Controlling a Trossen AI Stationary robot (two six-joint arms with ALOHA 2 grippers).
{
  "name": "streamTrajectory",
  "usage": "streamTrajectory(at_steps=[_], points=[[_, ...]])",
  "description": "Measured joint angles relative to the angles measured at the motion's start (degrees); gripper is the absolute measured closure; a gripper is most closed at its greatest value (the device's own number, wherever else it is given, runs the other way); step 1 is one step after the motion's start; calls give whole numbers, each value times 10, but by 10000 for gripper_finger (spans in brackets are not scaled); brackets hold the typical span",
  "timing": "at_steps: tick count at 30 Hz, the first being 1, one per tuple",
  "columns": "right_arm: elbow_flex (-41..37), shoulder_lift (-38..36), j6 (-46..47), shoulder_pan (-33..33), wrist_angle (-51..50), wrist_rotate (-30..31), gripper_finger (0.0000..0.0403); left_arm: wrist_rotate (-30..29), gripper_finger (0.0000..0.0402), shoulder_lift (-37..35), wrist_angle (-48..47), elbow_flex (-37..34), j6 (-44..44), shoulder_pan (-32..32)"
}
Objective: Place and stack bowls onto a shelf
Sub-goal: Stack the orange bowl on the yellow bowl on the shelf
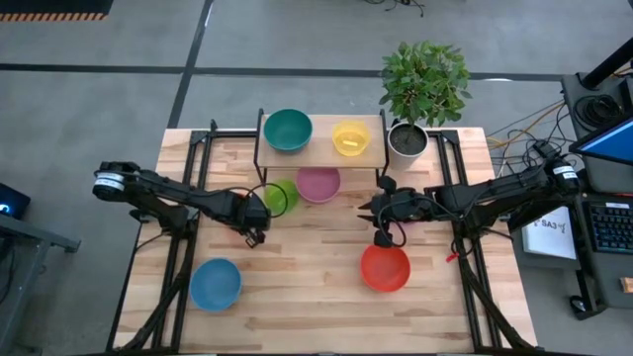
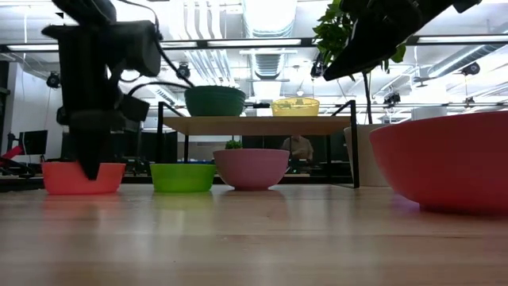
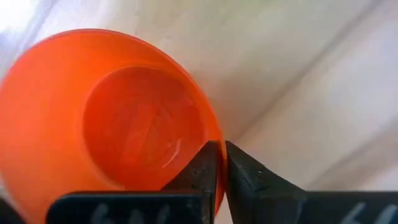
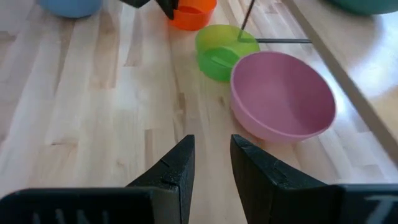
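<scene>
My left gripper (image 1: 255,229) is shut on a small orange bowl (image 3: 93,124), which rests on the table left of the lime green bowl (image 1: 280,196). The pink bowl (image 1: 318,184) sits beside the green one, in front of the shelf (image 1: 316,150). The teal bowl (image 1: 287,130) and yellow bowl (image 1: 350,137) stand on the shelf top. The red bowl (image 1: 385,268) and blue bowl (image 1: 216,284) sit on the near table. My right gripper (image 4: 211,165) is open above bare table, right of the pink bowl (image 4: 283,96). A bit of a purple bowl shows under my right arm. My left gripper holds the orange bowl by its rim (image 3: 214,134), one finger (image 3: 202,171) inside the bowl and the other finger (image 3: 249,177) outside. It comes from above, pointing down. In the low view the orange bowl (image 2: 71,179) sits upright with its base on the table.
A potted plant in a white pot (image 1: 406,141) stands at the shelf's right end. The shelf's black legs (image 2: 354,143) stand beside the pink bowl. The middle of the table between the two grippers is bare wood (image 1: 316,247).
</scene>
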Motion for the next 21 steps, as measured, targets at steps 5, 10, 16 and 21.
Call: streamTrajectory(at_steps=[5, 10, 16, 21], points=[[0, 0, 14, 22, -2, 0, 310, 0, 401, 0, -105, 74, 46, -22], [0, 0, 16, 43, 4, 1, 310, 0, 401, 0, -177, 152, 99, -38], [0, 0, 31, 64, 3, 2, 310, -1, 401, 0, -179, 255, 302, -86], [-9, -2, 35, 92, 3, 2, 310, -57, 401, 0, -131, 341, 448, -94]])
